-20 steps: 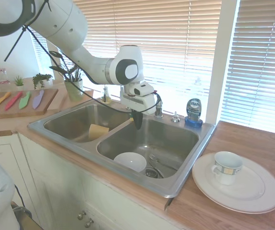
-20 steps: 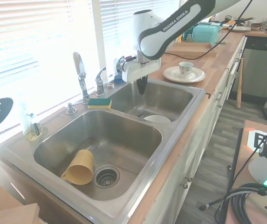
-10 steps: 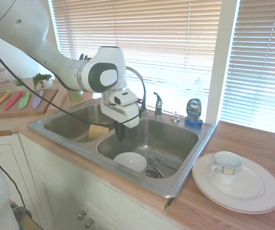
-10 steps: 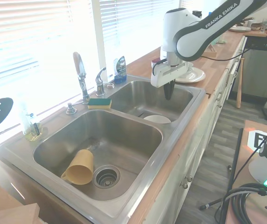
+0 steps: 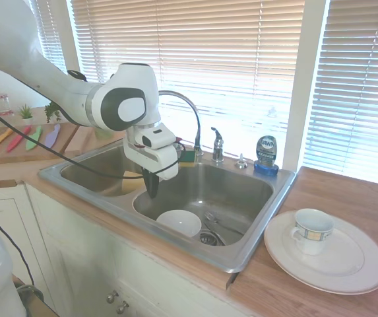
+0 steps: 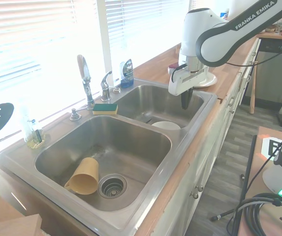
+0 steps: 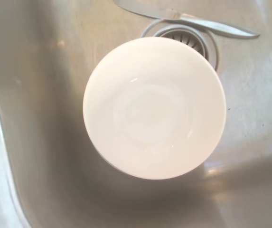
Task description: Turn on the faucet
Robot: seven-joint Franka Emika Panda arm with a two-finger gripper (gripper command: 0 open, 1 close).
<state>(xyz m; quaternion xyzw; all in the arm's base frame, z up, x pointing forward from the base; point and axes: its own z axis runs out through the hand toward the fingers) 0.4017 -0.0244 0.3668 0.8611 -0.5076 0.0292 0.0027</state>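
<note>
Exterior views: tool (image 5: 152, 190) closed, empty, above white bowl (image 5: 179, 222).

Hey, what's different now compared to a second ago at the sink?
The gripper has swung away from the faucet handle at the back of the sink, toward the front edge, and now hangs above the white bowl. It took hold of nothing. The handle, bowl, sponge and soap bottle stayed put.
</note>
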